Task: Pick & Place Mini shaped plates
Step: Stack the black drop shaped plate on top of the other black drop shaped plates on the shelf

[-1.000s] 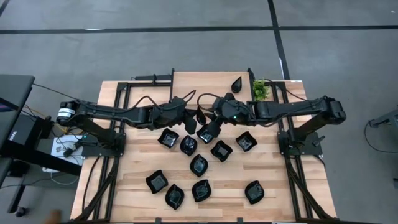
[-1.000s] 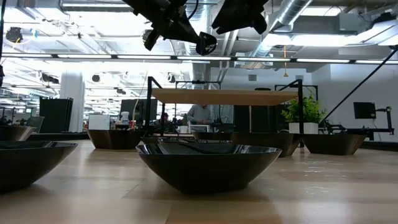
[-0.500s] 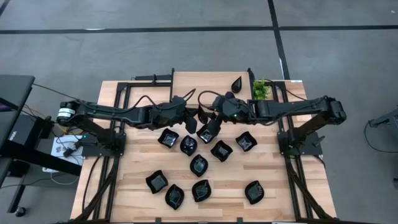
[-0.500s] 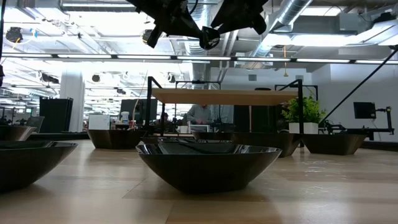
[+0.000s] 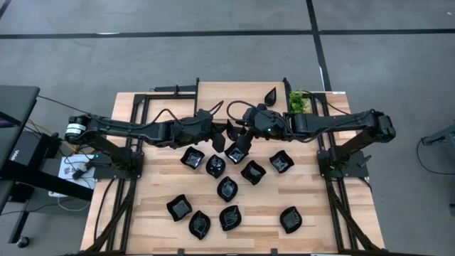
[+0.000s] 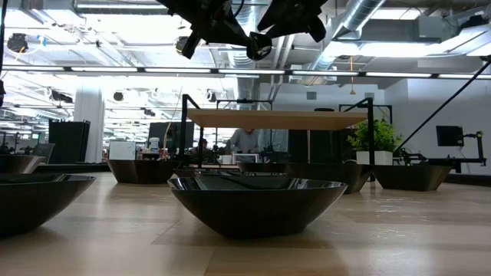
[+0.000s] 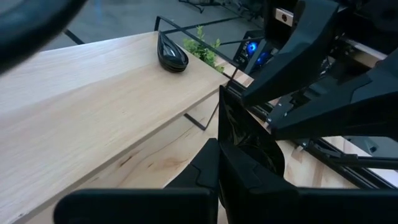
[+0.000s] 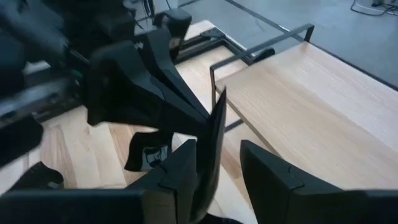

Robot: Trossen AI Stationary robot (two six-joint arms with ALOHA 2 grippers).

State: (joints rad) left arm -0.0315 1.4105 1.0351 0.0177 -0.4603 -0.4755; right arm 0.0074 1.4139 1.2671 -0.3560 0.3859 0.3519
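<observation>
Tabletop of pale, light-grained wood (image 6: 399, 238) fills the foreground of the low view, where a glossy black shallow dish (image 6: 257, 201) stands nearest the camera and further dark dishes sit on the same surface to either side of it. Seen from above, about ten mini shaped plates (image 5: 227, 189), small glossy black dishes of teardrop, wavy-edged and leaf-like outline, lie scattered over the middle and near part of the table. Above them the two dark arms meet over the table's centre. The left gripper (image 5: 219, 133) is clamped on one small black plate (image 7: 244, 138), held on edge with its rim upward, clear of the table. The right gripper (image 5: 247, 133) stands just beside it, its two fingers (image 8: 273, 175) apart on either side of the same plate's edge. Beyond the grippers a raised shelf of the same pale wood on a thin black metal frame (image 5: 238, 94) spans the far side of the table. One teardrop black plate (image 5: 271, 95) lies on the shelf, near a small green potted plant (image 5: 298, 102) at the far right corner. Around the table is a grey floor (image 5: 142, 57) crossed by dark lines. Level across the table, an open workshop hall shows bright strip lighting and exposed ceiling ducts (image 6: 368, 23).
</observation>
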